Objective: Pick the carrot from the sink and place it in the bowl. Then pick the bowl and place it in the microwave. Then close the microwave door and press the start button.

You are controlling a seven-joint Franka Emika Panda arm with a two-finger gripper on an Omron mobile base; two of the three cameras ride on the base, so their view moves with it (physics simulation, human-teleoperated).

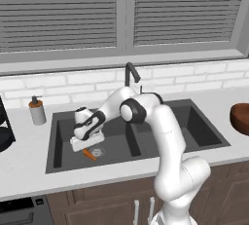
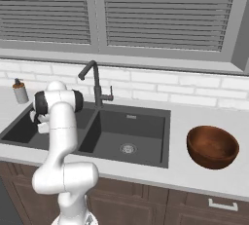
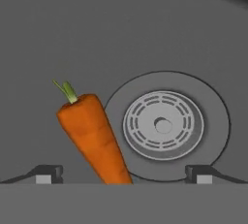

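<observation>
The orange carrot (image 1: 89, 154) lies on the floor of the left basin of the dark grey sink (image 1: 194, 126), beside the round steel drain (image 3: 163, 125). My gripper (image 1: 87, 148) hangs low in that basin just above it, open. In the hand view the carrot (image 3: 94, 136) runs between the two spread fingertips, nearer the left one, with its green stub pointing away, and my gripper (image 3: 123, 173) touches nothing. The reddish-brown bowl (image 2: 212, 146) stands upright on the counter to the right of the sink (image 2: 146, 126). The microwave and its door are out of view.
A tall dark faucet (image 1: 130, 73) rises behind the divider between the basins. A soap dispenser (image 1: 36, 110) stands on the counter at the sink's back left. A black round rack (image 1: 4, 131) sits at the far left edge. Blinds cover the window behind.
</observation>
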